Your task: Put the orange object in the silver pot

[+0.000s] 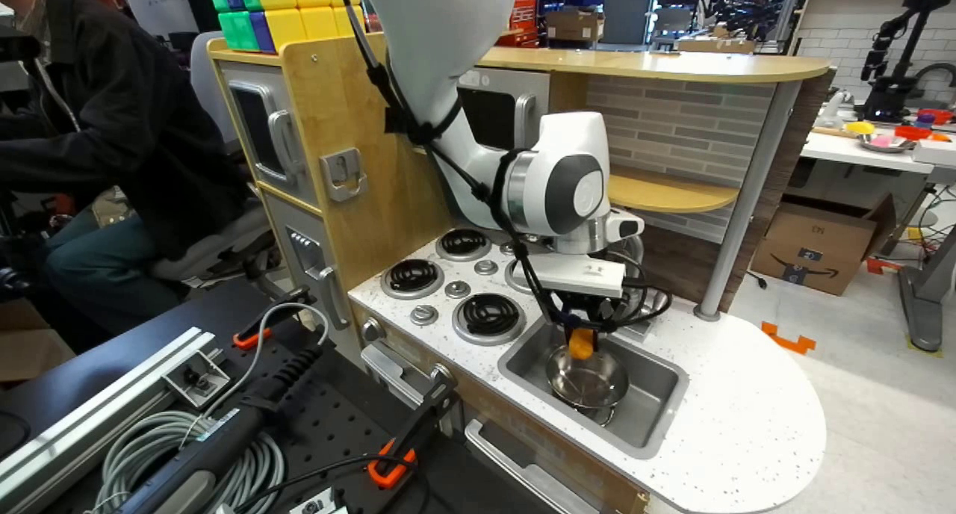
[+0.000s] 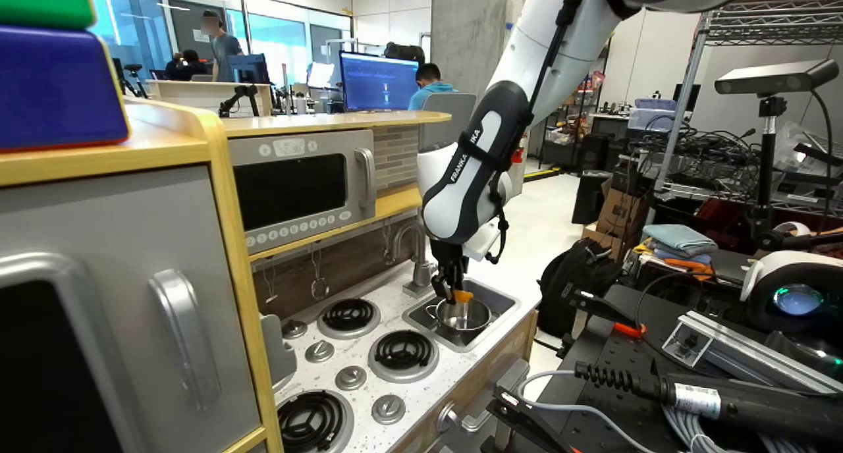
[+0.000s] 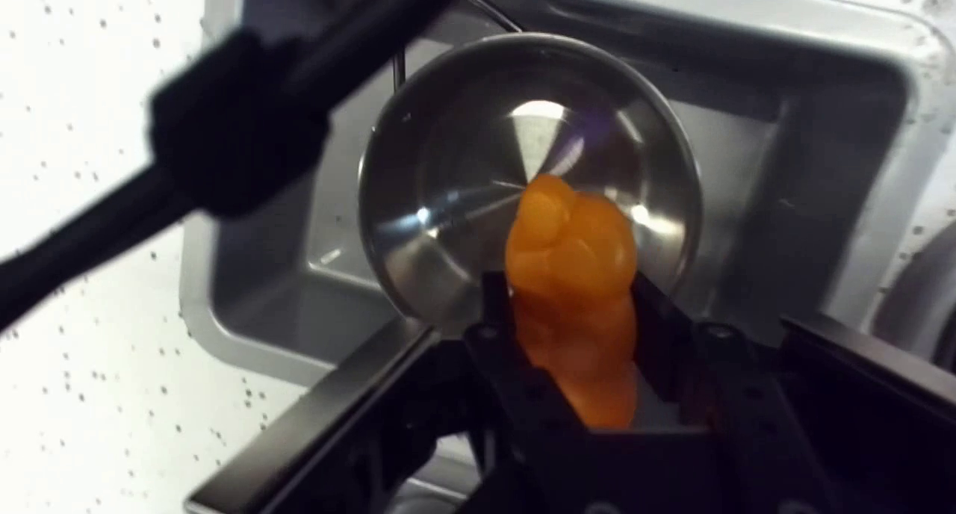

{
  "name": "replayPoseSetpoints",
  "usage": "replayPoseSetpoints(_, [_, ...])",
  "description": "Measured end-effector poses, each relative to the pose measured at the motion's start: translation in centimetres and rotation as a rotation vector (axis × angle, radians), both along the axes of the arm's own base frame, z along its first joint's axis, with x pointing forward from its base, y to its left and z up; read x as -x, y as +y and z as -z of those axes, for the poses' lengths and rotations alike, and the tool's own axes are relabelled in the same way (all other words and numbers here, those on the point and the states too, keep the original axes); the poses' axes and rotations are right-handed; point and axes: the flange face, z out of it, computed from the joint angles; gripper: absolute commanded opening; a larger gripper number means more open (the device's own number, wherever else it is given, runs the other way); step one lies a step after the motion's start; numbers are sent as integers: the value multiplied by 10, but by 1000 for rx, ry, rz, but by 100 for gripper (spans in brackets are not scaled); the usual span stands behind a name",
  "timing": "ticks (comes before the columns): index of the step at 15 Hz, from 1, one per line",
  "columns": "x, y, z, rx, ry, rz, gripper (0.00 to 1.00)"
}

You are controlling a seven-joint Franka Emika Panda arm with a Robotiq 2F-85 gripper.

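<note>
Holding the orange object (image 3: 575, 252) over the silver pot (image 3: 467, 163), which sits in the grey sink (image 1: 657, 406). My fingers (image 3: 496, 305) pinch it from both sides; a lumpy piece, its rounded tip poking out past them. Both exterior views agree: orange up at the pot's mouth, not resting on its floor.

Step, as I judge it: carry nearly done, release not yet made. In the wrist view the tip lies over the bowl, but the fingers cross the near rim, so I look off centre. Next move calls for easing farther toward the middle, lowering if there is room, then spreading wide. Main worry: let go here, and the rear end might catch the rim and roll outward into the sink. A bump could also slide the pot, which I would guess is light.

Hard to make out: the near rim, hidden behind the orange and my own fingers. Height over the pot floor; cannot tell whether anything touches the rim. The piece goes dark deeper between the fingers, so its full shape is uncertain. A blurred black cable (image 3: 246, 118) covers part of the sink's edge in the wrist view. From outside, my fingers show small and dark; the grip reads best from the wrist.
</note>
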Motion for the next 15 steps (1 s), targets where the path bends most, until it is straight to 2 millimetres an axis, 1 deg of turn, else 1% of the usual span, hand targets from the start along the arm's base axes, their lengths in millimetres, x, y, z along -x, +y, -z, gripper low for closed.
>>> replayPoseSetpoints(4, [-5,-22,24,43,77,187,16])
replayPoseSetpoints(7, [-11,-39,37,70,104,271,16])
replayPoseSetpoints(10, [-15,-42,54,68,95,299,16])
replayPoseSetpoints(11, [-16,-40,60,63,93,303,66])
replayPoseSetpoints(12, [-17,-38,65,59,92,304,68])
replayPoseSetpoints(14, [-20,-36,72,56,86,302,80])
replayPoseSetpoints(15, [-22,-34,73,52,83,302,88])
